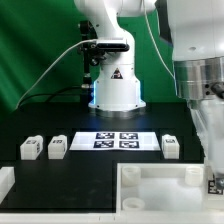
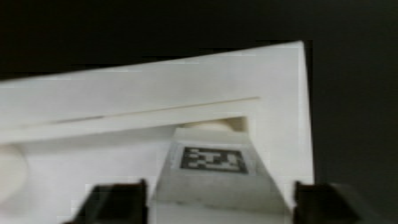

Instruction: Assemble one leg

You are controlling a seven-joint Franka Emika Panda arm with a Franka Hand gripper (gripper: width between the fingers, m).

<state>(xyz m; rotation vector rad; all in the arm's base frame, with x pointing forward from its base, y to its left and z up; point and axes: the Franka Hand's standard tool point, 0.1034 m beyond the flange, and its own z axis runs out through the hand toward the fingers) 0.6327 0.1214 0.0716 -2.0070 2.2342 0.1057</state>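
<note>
Between your gripper (image 2: 217, 200) fingers: the leg (image 2: 214, 165), tag facing the wrist camera.
You're holding it with jaws closing on both sides, long axis upright at the white panel's corner; three spare legs (image 1: 57, 147) are sitting on the table (image 1: 100, 165).

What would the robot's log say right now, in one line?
jaws: shut on leg | leg: over white panel | spare legs: three on table

Robotics lab bench: green backdrop curtain (image 1: 40, 50), black table (image 1: 60, 175), fixed marker board (image 1: 114, 140) with tags, Franka arm base (image 1: 115, 85).
</note>
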